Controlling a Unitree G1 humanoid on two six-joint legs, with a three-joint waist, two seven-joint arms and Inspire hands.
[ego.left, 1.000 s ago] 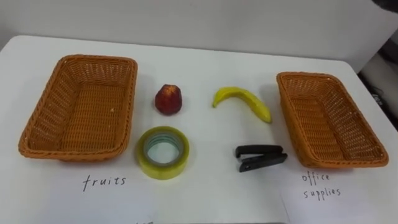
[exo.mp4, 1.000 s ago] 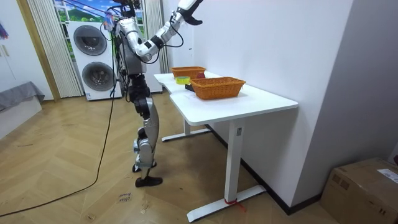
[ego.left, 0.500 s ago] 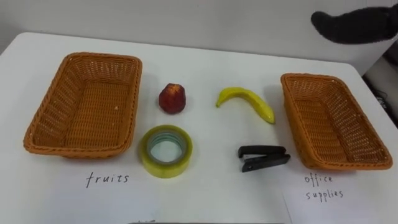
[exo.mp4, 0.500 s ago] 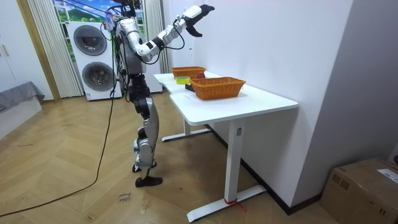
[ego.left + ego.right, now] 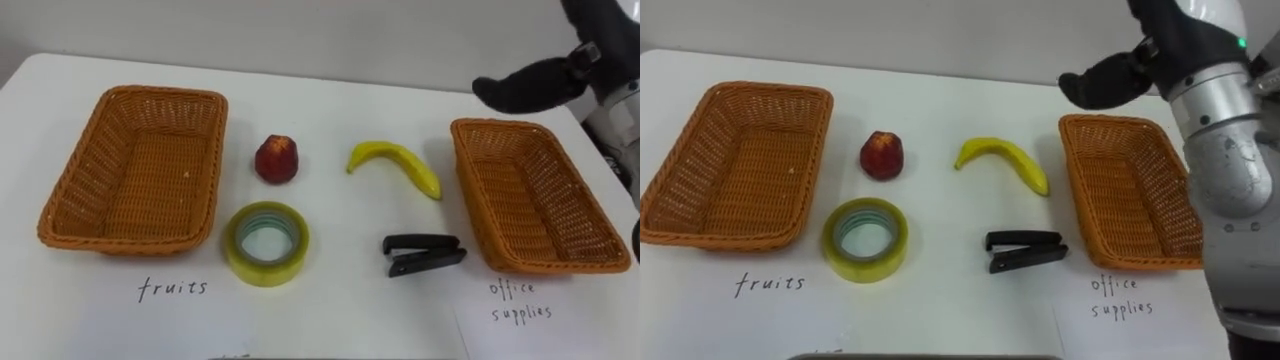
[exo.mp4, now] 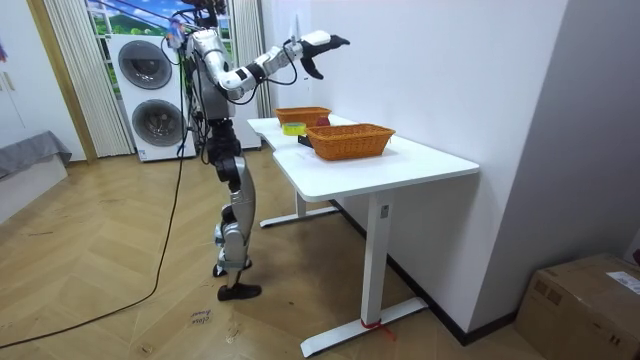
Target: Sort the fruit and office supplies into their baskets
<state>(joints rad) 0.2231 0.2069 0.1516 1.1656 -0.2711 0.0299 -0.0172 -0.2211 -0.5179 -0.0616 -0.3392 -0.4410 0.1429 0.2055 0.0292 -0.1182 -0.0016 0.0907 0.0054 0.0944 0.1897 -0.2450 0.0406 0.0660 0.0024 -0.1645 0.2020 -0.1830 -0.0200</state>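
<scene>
Wicker baskets flank your work in the left eye view: left basket [image 5: 160, 92], right basket [image 5: 500, 124], with red fruit [image 5: 277, 159], banana [image 5: 395, 153], tape roll [image 5: 265, 275] and stapler [image 5: 405, 245] lying apart between them on the surface [image 5: 340, 300]. Your right hand [image 5: 525, 88] hovers over the right basket's far rim, fingers straight, holding nothing. In the right eye view your arm overlaps that basket's right rim. In the room view you stand at the surface's long edge, wall [image 6: 450, 70] beyond it, open wood floor [image 6: 120, 300] behind you.

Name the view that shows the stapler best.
Right eye view: the stapler lies whole, central, seen from above. Left eye view shows the same. Room view: a dark sliver behind the near basket.
</scene>
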